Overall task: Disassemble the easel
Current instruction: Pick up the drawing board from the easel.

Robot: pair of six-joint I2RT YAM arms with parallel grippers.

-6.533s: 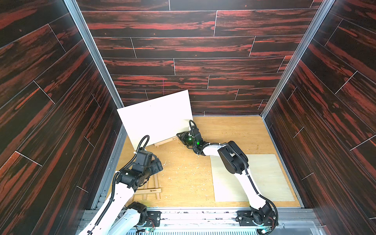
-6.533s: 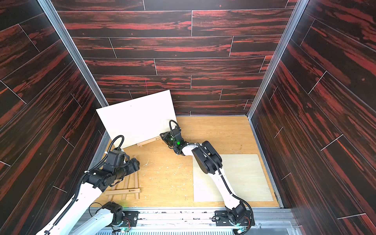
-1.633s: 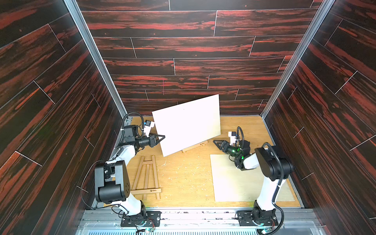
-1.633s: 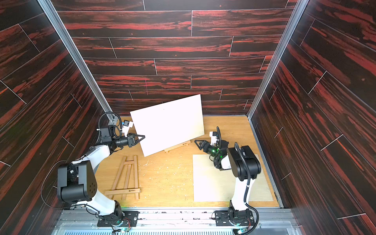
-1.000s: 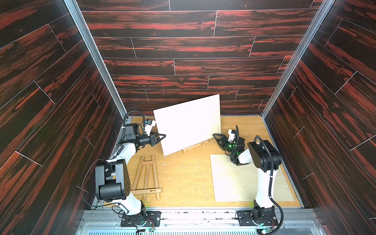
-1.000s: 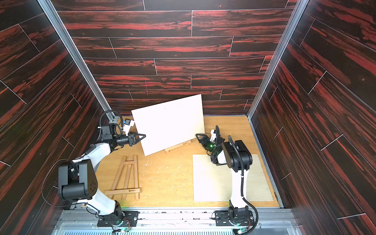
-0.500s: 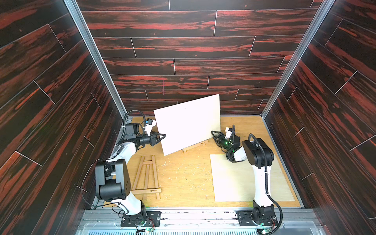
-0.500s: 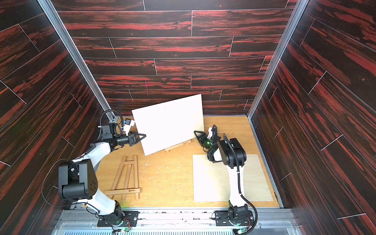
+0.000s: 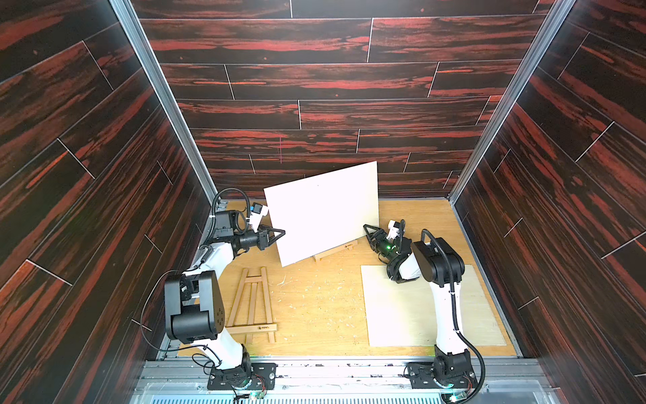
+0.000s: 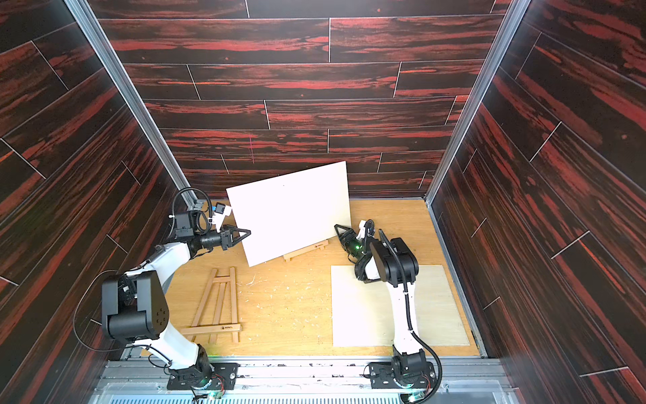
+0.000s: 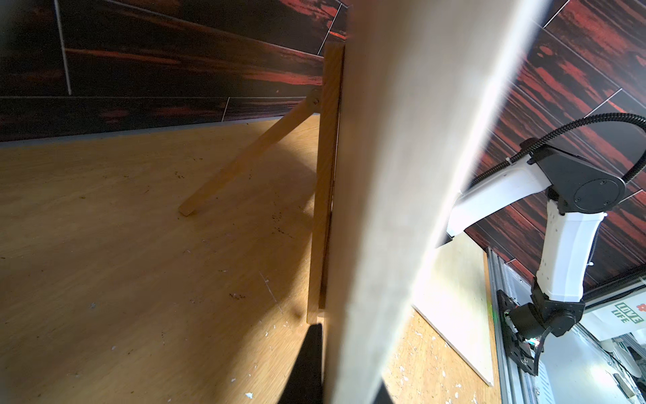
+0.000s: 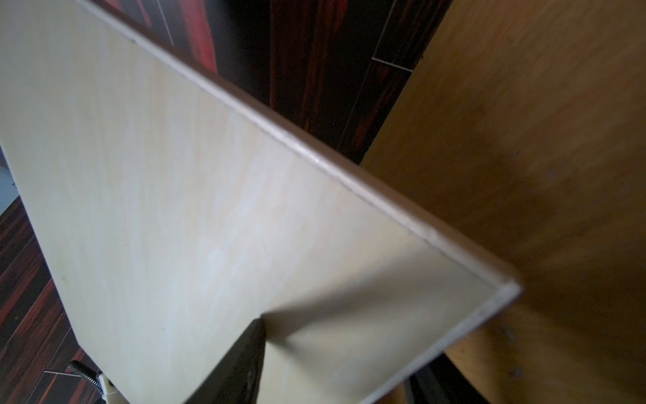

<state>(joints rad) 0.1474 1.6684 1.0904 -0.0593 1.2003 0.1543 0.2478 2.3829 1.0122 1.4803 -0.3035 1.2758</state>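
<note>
Easel (image 9: 335,250) stands rear-centre on worktop (image 9: 314,307), carrying board (image 9: 325,210). Left end effector (image 9: 282,232) clamps board's left edge. Right end effector (image 9: 365,228) straddles its lower right corner; can't tell if gripping. Easel's rear leg (image 11: 244,157) shows only in left wrist view.

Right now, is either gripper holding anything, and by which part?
The left gripper pinches the board by its left edge. The right gripper straddles the bottom edge near the lower right corner; whether it grips cannot be told.
</note>
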